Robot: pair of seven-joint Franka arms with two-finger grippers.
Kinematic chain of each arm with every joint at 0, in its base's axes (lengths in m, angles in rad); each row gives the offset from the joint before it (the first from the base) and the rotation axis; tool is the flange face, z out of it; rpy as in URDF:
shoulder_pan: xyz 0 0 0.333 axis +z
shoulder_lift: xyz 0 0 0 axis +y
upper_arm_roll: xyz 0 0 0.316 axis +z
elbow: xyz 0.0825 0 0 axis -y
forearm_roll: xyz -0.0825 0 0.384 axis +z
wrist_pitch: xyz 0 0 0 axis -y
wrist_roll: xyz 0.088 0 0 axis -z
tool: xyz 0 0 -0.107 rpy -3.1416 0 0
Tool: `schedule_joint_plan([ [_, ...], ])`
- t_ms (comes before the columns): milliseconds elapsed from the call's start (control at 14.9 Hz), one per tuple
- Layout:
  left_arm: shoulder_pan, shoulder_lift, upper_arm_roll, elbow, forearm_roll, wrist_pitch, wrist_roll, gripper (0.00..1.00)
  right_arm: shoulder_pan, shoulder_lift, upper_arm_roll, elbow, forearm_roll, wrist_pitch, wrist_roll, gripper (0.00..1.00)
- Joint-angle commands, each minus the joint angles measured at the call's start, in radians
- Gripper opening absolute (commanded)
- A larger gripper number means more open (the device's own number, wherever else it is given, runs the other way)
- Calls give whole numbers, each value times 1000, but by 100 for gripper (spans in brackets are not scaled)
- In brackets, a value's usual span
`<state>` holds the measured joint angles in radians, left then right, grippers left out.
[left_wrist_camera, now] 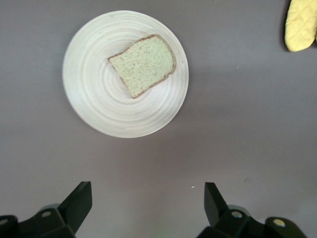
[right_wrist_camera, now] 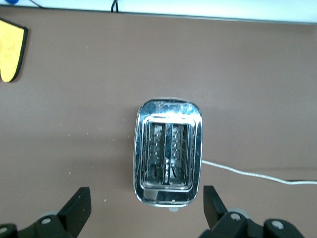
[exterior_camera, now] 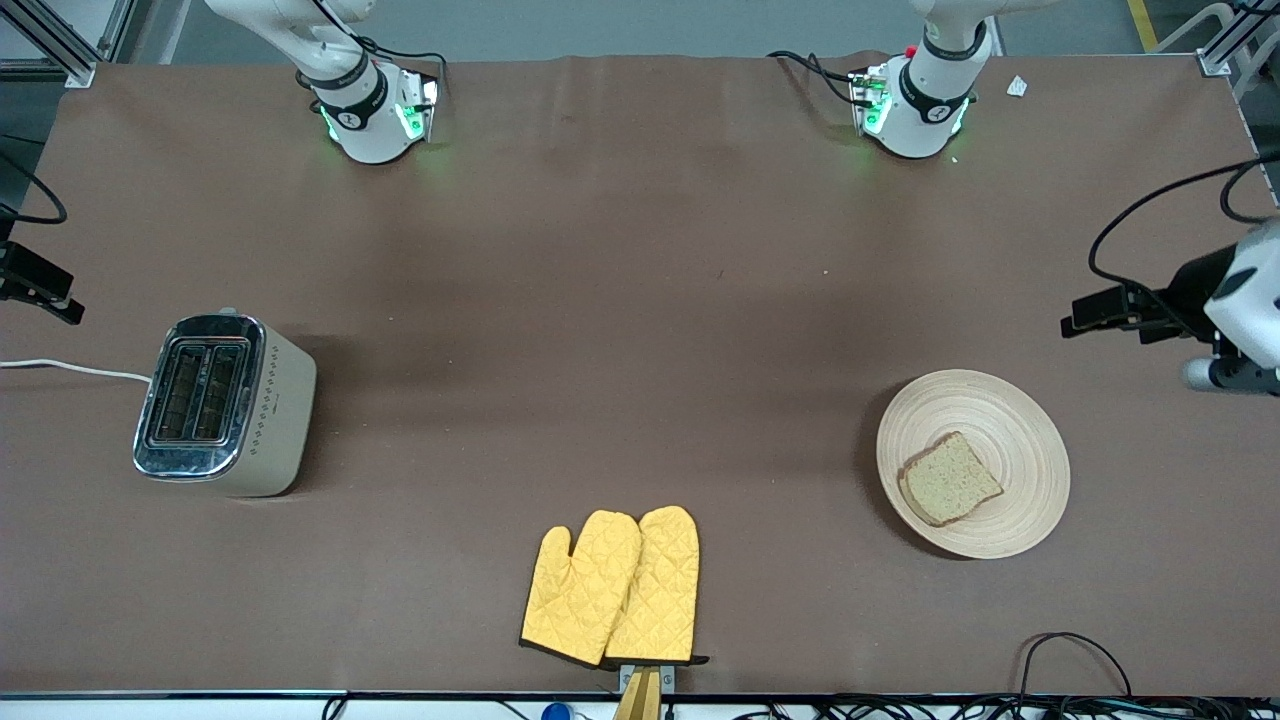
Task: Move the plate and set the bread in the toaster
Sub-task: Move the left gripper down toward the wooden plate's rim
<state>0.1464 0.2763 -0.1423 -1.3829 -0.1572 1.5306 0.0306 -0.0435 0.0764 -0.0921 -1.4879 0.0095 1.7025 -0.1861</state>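
Right gripper (right_wrist_camera: 143, 210) high over table toward right arm's end, jaws spread, empty; toaster (exterior_camera: 225, 403) below, both slots vacant, white cord (exterior_camera: 70, 369) trailing off. Yellow oven mitts (exterior_camera: 612, 588) at near edge, mid-table. Plate (exterior_camera: 1030, 450) toward left arm's end, bread (exterior_camera: 949, 480) lying flat on it. Left gripper (left_wrist_camera: 146, 208) over bare table beside plate, jaws spread, empty. Probable first step: pinch plate rim clear of bread, keep level.
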Motion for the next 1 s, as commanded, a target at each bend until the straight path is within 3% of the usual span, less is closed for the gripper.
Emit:
schedule_joint_plan([
  [0,57,102,-2,35,-127,9,20,100,-9,14,3,12,9,26,-3,100],
  [134,125,205,-2,34,-296,16,83,100,-6,13,3,12,10,26,-1,100],
  [335,199,323,-2,33,-399,74,219,100,-10,5,3,3,10,-21,-4,100],
  [937,325,457,0,36,-406,252,496,100,8,-47,8,5,13,-217,-12,100],
])
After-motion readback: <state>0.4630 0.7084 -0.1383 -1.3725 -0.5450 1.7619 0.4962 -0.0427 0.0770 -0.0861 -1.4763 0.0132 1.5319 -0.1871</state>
